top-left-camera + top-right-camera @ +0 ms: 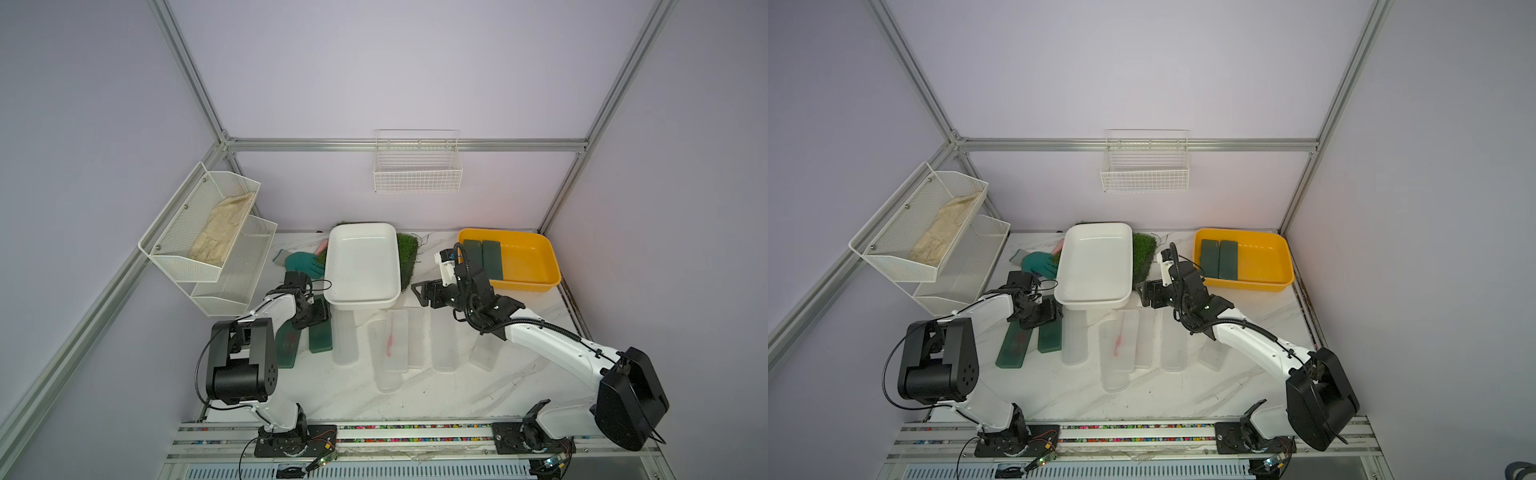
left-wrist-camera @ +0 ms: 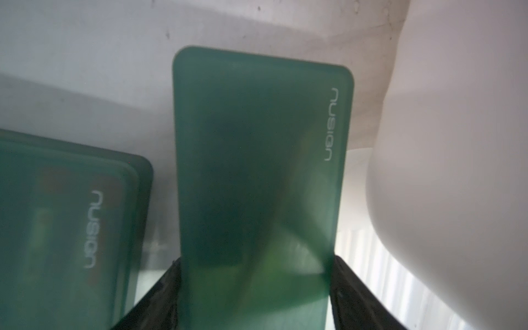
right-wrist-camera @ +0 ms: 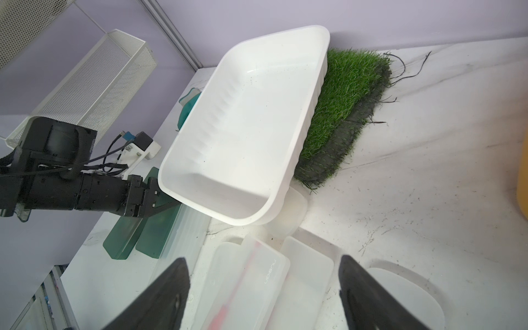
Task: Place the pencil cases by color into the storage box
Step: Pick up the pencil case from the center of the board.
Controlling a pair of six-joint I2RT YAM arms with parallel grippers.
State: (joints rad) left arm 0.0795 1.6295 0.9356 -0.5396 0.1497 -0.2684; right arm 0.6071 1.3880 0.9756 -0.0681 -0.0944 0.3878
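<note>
My left gripper [image 2: 256, 258] is shut on a dark green pencil case [image 2: 257, 143], its fingers pressing both long edges; in both top views it sits low at that case's far end [image 1: 321, 336] [image 1: 1049, 338]. A second green case [image 1: 287, 349] [image 2: 65, 223] lies beside it. Two more green cases [image 1: 484, 257] lie in the yellow storage box [image 1: 528, 257]. The white storage box [image 1: 361, 266] [image 3: 251, 114] holds nothing. Several frosted white cases [image 1: 397, 345] [image 3: 248, 285] lie in a row on the table. Above them my right gripper [image 1: 419, 293] [image 3: 263, 258] hangs open with nothing between its fingers.
A teal glove [image 1: 301, 262] and a fake-grass mat [image 1: 407, 253] lie behind and under the white box. A white mesh shelf [image 1: 208, 232] holding a beige cloth stands at the left. A wire basket [image 1: 417, 166] hangs on the back wall.
</note>
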